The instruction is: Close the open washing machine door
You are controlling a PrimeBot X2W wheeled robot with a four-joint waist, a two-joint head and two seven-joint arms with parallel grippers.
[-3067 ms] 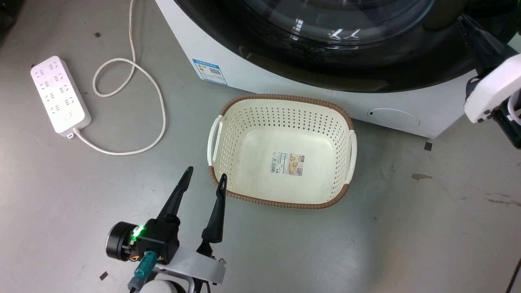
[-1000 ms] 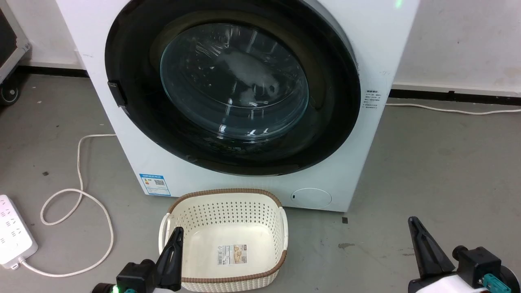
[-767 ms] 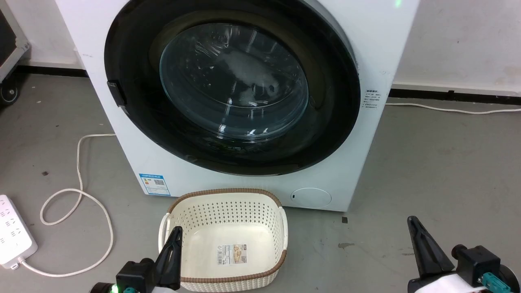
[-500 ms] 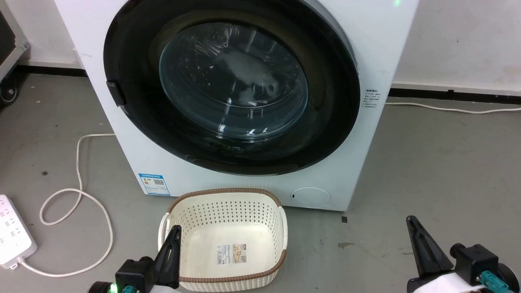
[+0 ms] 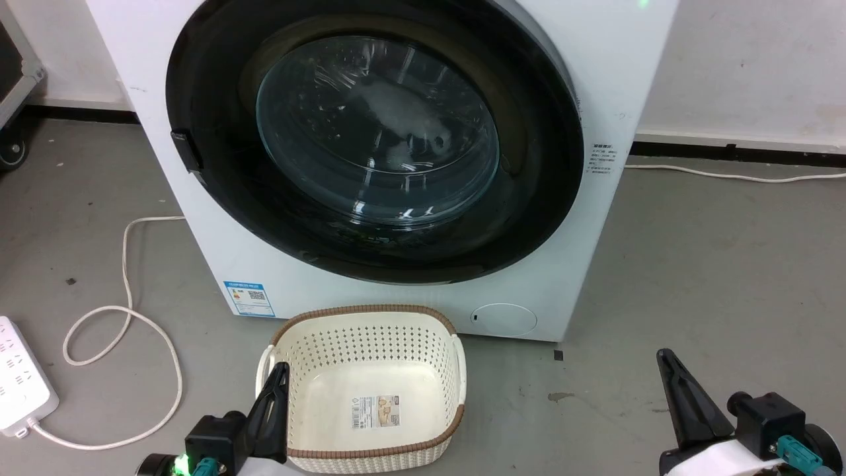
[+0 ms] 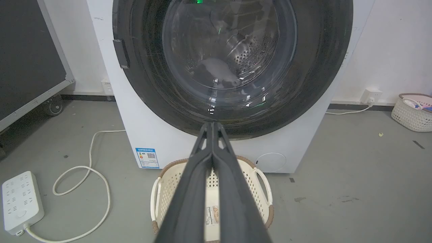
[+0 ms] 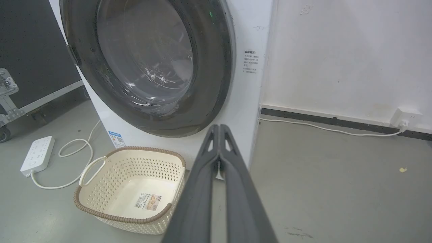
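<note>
Now, door's place: the large round black-rimmed washing machine door [image 5: 375, 129] with its clear glass window sits in the round front recess of the big white boxy washing machine [image 5: 621, 86]. Its rim looks flush all round, but I cannot tell whether it has latched.
Direction from the pincers: ahead of and above both, beyond the cream perforated basket with a brown woven rim [image 5: 370, 340], which stands on the floor just before the machine.
State of the left pincer [image 6: 211, 125]: clenched on nothing, tips aimed at the door's lower rim and well apart from it.
State of the right pincer [image 7: 219, 126]: clenched and empty, aimed at the machine's right front corner, to the right of the door.
Door's facing: its flat face is turned squarely toward the robot.
Long axis: none, since the door is round. The line that matters runs side to side, from the right edge to the small black catch block [image 5: 187, 151] on the left edge.
Nearer arm: the left, by my judgement, for the catch side.
Coming move: likely only a check, or a firm push near the catch if the door proves unlatched.
</note>
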